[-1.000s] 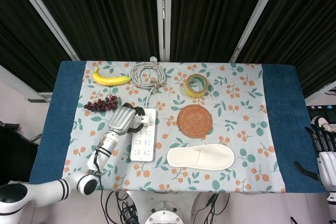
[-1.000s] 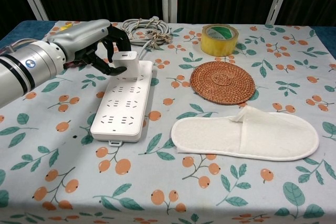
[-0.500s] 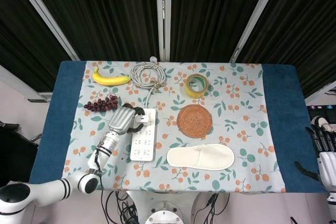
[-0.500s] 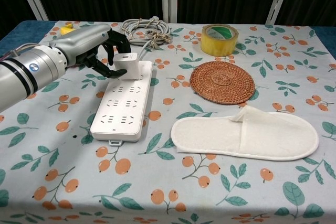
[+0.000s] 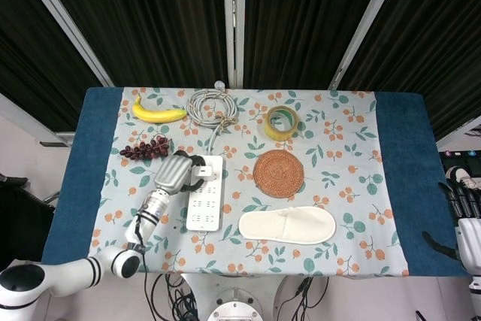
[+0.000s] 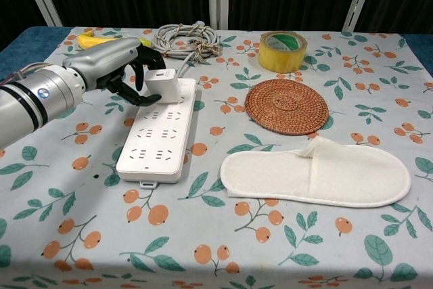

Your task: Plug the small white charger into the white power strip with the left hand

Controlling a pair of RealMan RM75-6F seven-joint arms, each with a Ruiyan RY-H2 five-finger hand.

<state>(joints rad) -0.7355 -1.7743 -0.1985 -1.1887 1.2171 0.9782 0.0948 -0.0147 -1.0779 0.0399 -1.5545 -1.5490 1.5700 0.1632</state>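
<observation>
The white power strip (image 6: pixel 157 137) (image 5: pixel 205 202) lies left of centre on the floral cloth, its cord running to the far side. The small white charger (image 6: pixel 163 86) (image 5: pixel 203 174) stands upright on the strip's far end and looks seated against its face. My left hand (image 6: pixel 116 64) (image 5: pixel 175 173) reaches in from the left, and its dark fingers (image 6: pixel 137 84) curl around the charger's left side, still holding it. My right hand (image 5: pixel 462 202) hangs beyond the table's right edge with its fingers apart and nothing in it.
A coiled grey cable (image 6: pixel 184 37) lies behind the strip, with a banana (image 5: pixel 158 114) and grapes (image 5: pixel 145 149) to the far left. A tape roll (image 6: pixel 283 51), a woven coaster (image 6: pixel 286 106) and a white slipper (image 6: pixel 316 172) occupy the right half.
The charger has come down slightly onto the strip's far end. My left hand has come down a little while keeping its fingers at the charger. The right hand has not moved.
</observation>
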